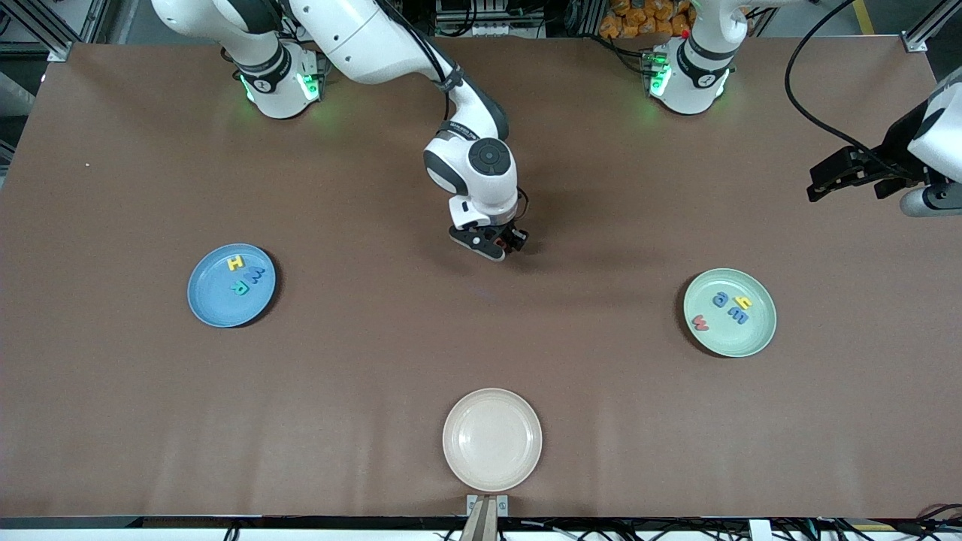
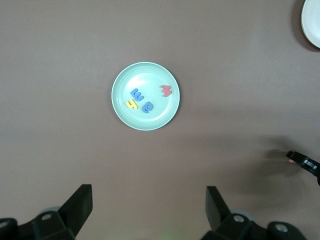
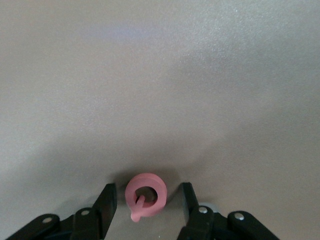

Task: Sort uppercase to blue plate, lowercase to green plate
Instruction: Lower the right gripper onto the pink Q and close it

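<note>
Everywhere, brown table point(image 1: 376, 391)

Our right arm reaches out from its base to the middle of the tabletop, wrist bent straight down, right gripper point(image 1: 502, 246) low over the surface, its fingers point(image 3: 106, 202) parted and not yet touching. Our left arm waits high at the tabletop's end, left gripper point(image 2: 149, 206) spread wide.

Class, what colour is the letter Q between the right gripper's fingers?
Pinkish red Q, clearest in the right wrist view.
</note>
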You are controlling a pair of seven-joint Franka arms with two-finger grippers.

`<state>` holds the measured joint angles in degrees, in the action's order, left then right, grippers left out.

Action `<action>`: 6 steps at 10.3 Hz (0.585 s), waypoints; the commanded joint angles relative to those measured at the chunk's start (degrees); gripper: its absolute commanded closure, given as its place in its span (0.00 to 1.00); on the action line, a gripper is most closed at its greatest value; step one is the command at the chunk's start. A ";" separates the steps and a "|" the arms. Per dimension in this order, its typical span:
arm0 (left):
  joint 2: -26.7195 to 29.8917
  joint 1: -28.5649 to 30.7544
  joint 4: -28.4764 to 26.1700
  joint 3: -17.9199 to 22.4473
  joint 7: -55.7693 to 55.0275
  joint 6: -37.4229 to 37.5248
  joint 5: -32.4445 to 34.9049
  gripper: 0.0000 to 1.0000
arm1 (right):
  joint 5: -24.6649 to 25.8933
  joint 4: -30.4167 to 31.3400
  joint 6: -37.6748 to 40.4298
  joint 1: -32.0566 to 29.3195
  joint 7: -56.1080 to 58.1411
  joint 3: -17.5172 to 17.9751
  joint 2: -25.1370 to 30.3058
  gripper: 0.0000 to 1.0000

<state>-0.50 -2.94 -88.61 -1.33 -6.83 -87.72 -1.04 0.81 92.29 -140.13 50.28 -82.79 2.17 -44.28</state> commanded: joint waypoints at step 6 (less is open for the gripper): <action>-0.29 -0.05 0.99 0.01 0.77 1.06 0.96 0.00 | -0.63 -1.94 0.39 0.61 -0.80 0.11 -1.86 0.70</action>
<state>-0.51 -2.94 -88.61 -1.33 -6.83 -87.72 -1.04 0.78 91.66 -139.16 50.58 -82.79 2.23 -44.30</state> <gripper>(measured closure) 0.000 0.639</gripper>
